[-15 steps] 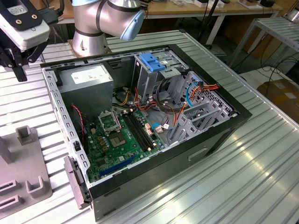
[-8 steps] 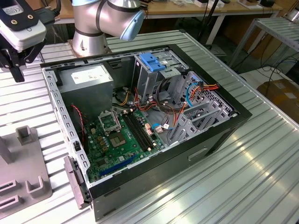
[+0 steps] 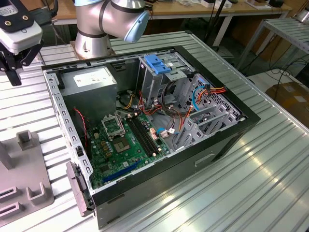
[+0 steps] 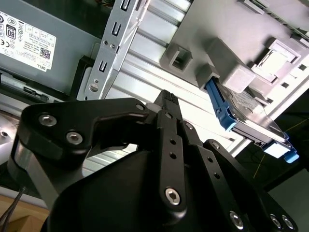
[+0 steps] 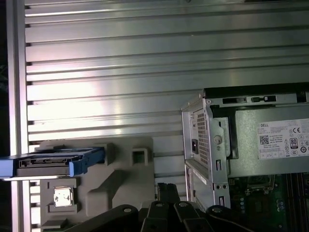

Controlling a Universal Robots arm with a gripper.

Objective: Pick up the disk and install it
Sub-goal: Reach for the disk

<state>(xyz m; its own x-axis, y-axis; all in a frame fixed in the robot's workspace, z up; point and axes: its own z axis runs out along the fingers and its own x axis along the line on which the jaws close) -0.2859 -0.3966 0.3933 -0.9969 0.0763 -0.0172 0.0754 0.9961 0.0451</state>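
Disk [image 5: 48,163]: flat, dark metal body, blue plastic rails along its sides. Stands on edge in a slot of the grey holder [image 5: 120,176] on the ribbed metal table [image 5: 120,63]. Untouched. One rail end juts past the holder.

Dark, blue-railed disk [image 5: 48,165]; grey holder [image 5: 120,179]; ribbed silver surface [image 5: 145,58]; black claw [image 4: 166,100]; green board [image 3: 120,145]; blue handle [image 3: 157,63]; white sticker [image 3: 91,77] on grey box [image 3: 91,100]

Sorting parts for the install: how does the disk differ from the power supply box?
The disk is a thin slab; the power supply box is much bulkier. The disk has blue side rails; the box has none. The disk stands on edge in a grey holder outside the computer case; the box sits inside it. Both are rectangular.
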